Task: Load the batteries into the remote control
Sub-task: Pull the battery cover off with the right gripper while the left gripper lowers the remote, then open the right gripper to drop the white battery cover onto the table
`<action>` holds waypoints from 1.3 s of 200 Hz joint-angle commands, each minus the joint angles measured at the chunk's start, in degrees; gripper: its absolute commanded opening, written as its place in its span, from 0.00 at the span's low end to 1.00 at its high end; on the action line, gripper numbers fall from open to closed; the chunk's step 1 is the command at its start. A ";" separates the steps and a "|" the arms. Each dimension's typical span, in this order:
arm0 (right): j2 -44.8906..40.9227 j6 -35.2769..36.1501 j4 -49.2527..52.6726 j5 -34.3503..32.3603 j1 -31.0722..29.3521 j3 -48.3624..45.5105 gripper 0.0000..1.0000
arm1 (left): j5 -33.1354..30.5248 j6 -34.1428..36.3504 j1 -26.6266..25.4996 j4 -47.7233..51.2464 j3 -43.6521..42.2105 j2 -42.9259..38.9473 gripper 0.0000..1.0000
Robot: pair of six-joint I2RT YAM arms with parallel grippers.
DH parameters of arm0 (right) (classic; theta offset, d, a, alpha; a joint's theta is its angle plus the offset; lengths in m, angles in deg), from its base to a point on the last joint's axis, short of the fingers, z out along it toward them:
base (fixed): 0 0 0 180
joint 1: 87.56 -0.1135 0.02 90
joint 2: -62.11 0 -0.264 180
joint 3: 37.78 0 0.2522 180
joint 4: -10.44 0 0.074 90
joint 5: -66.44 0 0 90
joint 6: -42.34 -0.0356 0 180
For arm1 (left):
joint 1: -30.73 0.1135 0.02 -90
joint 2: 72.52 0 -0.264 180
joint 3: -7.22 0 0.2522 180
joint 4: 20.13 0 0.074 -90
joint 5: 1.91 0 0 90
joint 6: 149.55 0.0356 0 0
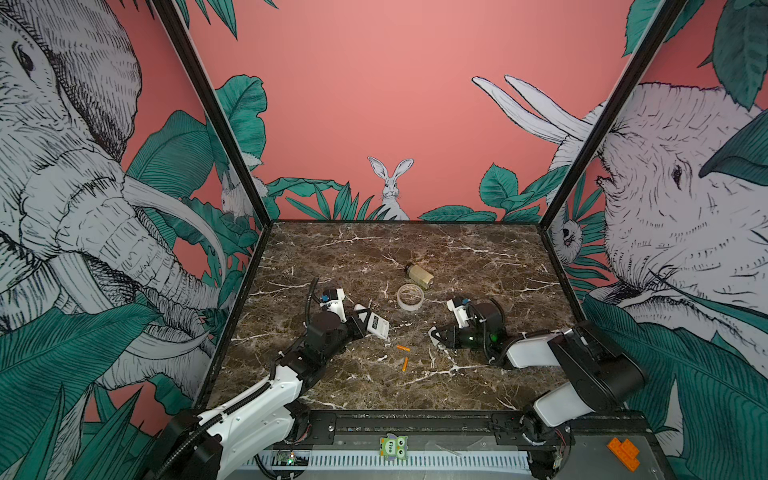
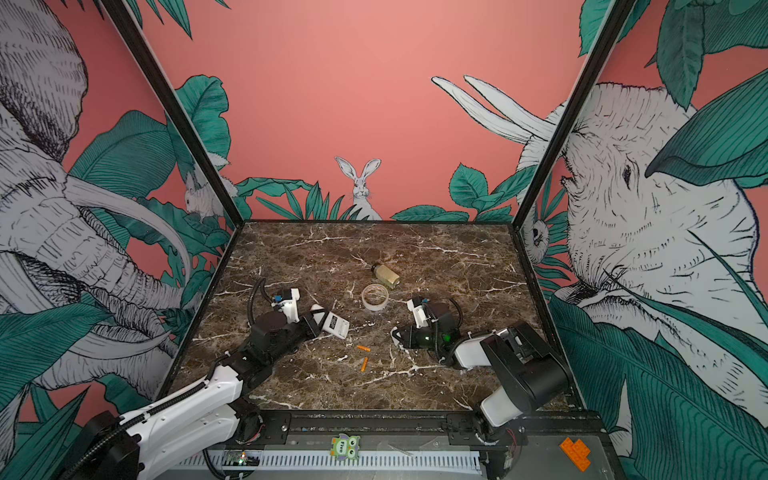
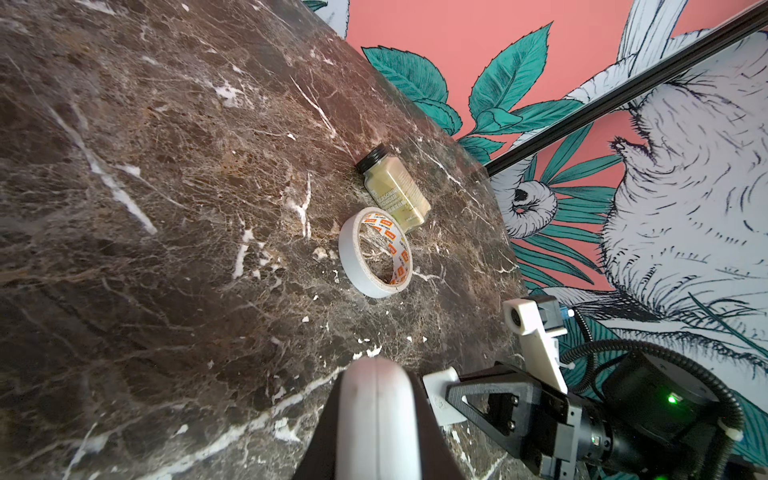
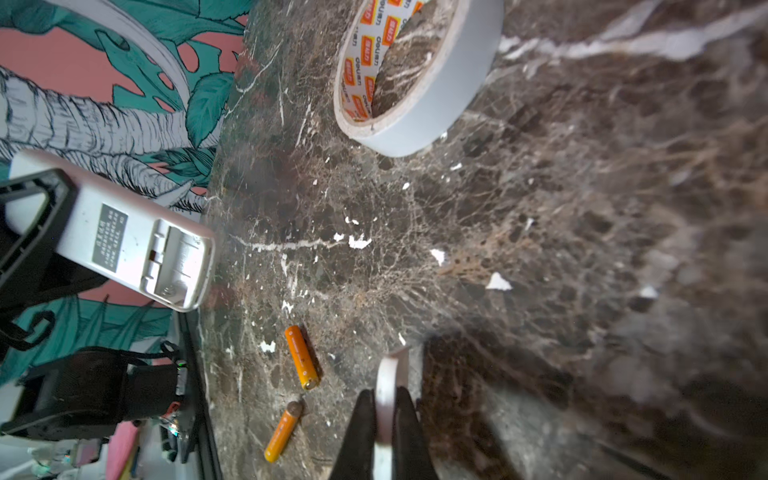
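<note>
Two batteries lie apart, perpendicular; left tool pinches remote control endwise, right tool pinches white plate.

Tape roll — white, lying flat on the marble tabletop. Seasoning-powder bottle — on its side, black cap, just beside the roll.

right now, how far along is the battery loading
Done: the battery compartment of the remote control is open and empty. In hand: the left end effector grips the remote control with its back showing. The right end effector pinches a thin white piece, probably the cover. Left: both batteries lie on the table, neither loaded.
</note>
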 commanded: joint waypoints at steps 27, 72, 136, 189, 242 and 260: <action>-0.79 0.44 1.27 -2.74 1.42 -2.25 0.38 | -1.17 0.48 -0.17 -1.37 -0.76 0.13 0.00; -7.88 4.25 11.11 -5.89 2.07 -1.30 0.57 | -1.78 0.51 -0.17 0.26 -1.33 -0.32 0.00; -22.81 14.79 34.07 -14.66 1.99 4.20 0.72 | -2.40 0.38 -0.17 2.94 -3.36 -1.71 0.00; -25.26 18.71 39.78 -14.53 1.95 8.34 0.77 | 0.34 -0.26 -0.17 3.53 -4.75 -0.80 0.00; -24.66 19.84 40.20 -14.23 1.96 9.86 0.79 | -0.36 -1.31 -0.17 3.76 -6.07 0.19 0.00; -24.37 20.02 40.09 -14.05 1.96 10.17 0.79 | -0.46 -1.37 -0.17 3.62 -6.16 0.90 0.01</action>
